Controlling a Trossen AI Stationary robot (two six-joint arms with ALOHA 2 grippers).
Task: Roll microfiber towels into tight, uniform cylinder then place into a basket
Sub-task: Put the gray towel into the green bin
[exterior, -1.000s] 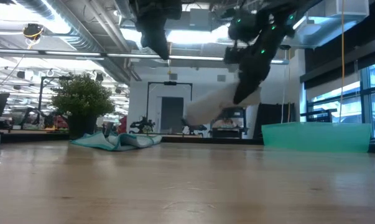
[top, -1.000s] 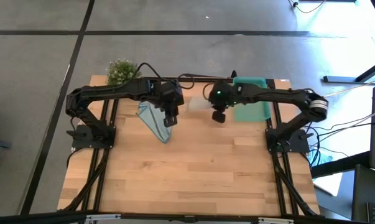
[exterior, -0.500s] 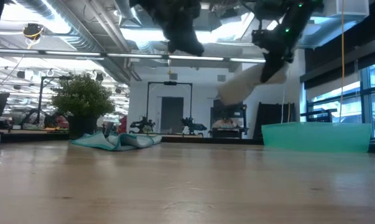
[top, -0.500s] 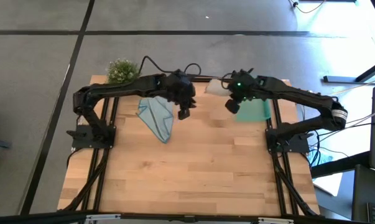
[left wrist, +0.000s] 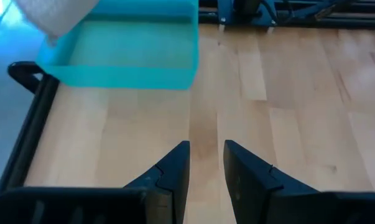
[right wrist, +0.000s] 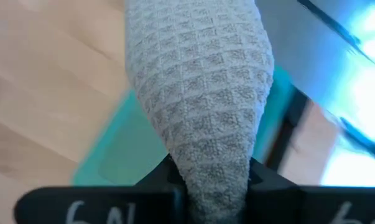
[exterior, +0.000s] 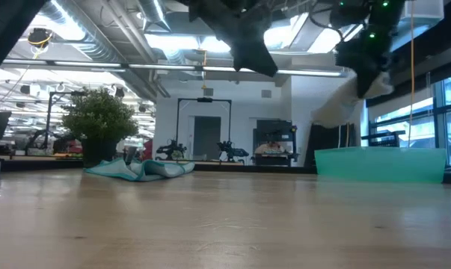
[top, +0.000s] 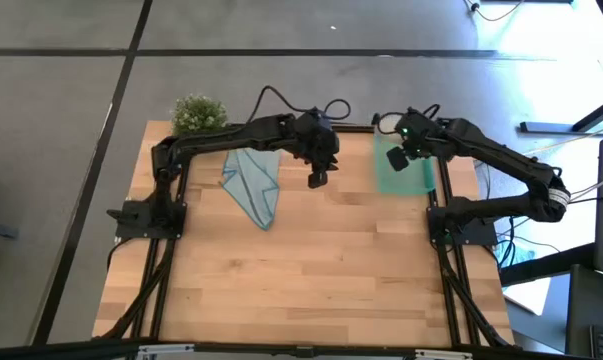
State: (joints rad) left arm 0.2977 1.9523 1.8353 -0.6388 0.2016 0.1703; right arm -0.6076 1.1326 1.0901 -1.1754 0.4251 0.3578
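The pale grey-beige towel (right wrist: 199, 93), rolled into a cylinder, hangs in my right gripper (exterior: 369, 69), which is shut on it above the teal basket (exterior: 381, 164). The light blue towel (top: 253, 186) lies crumpled and flat on the table at the far left. My left gripper (left wrist: 206, 163) hovers open and holds nothing, over bare wood at mid-table (top: 318, 178), just left of the basket (left wrist: 131, 53). My right gripper pinches one end of the rolled grey towel (right wrist: 215, 167) between its two fingers. The fingers come from above, slanting down. The roll (exterior: 343, 106) hangs tilted below them, lifted clear, with its free end over the basket's left part.
A small bushy green plant (top: 196, 112) stands at the table's far left corner. The basket (top: 409, 172) sits at the far right, beside the right arm's frame. The near half of the table (top: 301, 280) is bare wood.
My right gripper has gone up and toward the table's far right, turning as it went, and has carried the rolled grey towel from mid-table to above the basket. My left gripper has moved toward the right edge, away from the blue towel, which has stayed where it was.
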